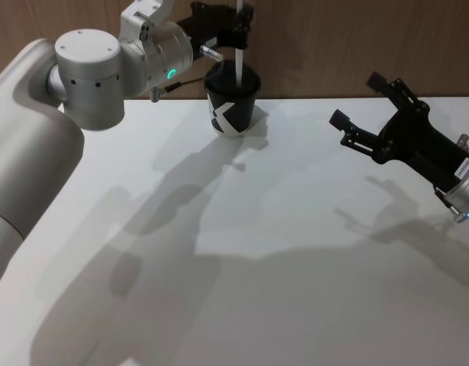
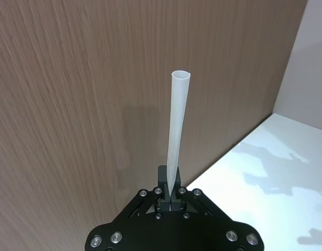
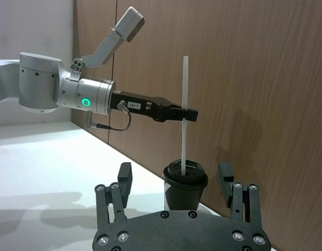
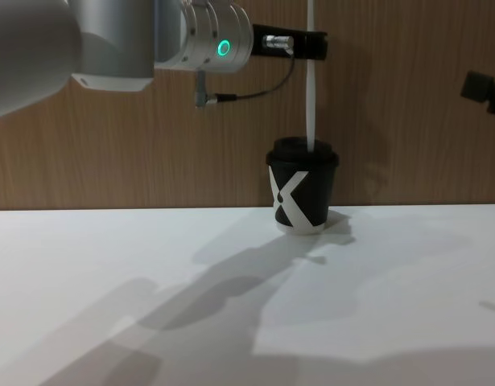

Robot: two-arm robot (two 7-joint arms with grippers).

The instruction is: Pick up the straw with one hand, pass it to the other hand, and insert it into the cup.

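Note:
The black cup (image 1: 234, 103) with a white X stands upright at the back of the white table (image 1: 295, 267). The white straw (image 1: 239, 65) stands vertical over it, and its lower end meets the domed lid (image 3: 185, 175). How deep it goes I cannot tell. My left gripper (image 1: 244, 34), on the silver arm with the green ring, is shut on the straw (image 2: 178, 125) about halfway up, above the cup (image 4: 302, 189). My right gripper (image 1: 356, 99) hovers open and holds nothing, off to the right of the cup (image 3: 185, 191).
A brown wood-grain wall (image 1: 356, 38) rises right behind the cup, at the table's back edge. The thick silver left arm (image 1: 85, 72) reaches across the back left. Arm shadows lie on the bare white tabletop in front.

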